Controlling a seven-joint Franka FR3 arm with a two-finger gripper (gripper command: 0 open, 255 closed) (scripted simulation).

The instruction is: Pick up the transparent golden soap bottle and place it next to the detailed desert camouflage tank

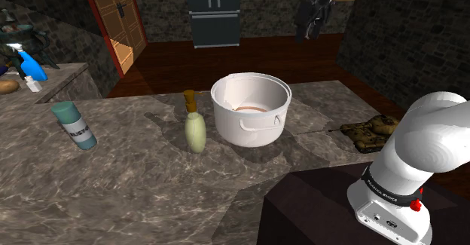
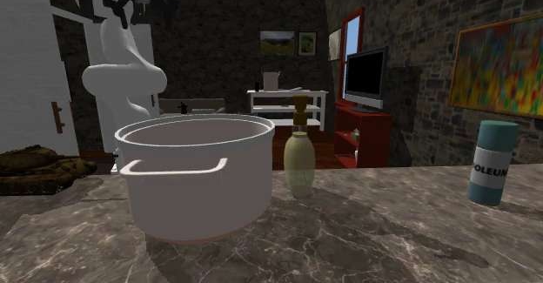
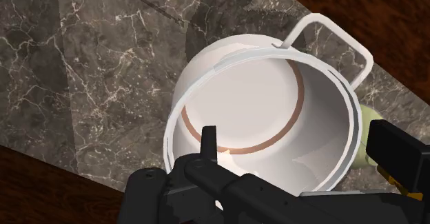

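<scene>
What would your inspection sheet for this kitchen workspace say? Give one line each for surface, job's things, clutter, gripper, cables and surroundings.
Surface: dark veined marble countertop, continuous under all items.
Job's things: pale green soap bottle with a brown pump, upright beside the pot; desert camouflage toy tank, on the pot's opposite side, near the robot's stand.
Clutter: white two-handled pot, upright with nothing inside; teal cylindrical can, upright; blue spray bottle on a farther counter.
Gripper: black two-finger gripper, open, high above the pot, holding nothing.
Cables: nothing seen.
Surroundings: stone walls, wooden panelled door, black flat television.
</scene>
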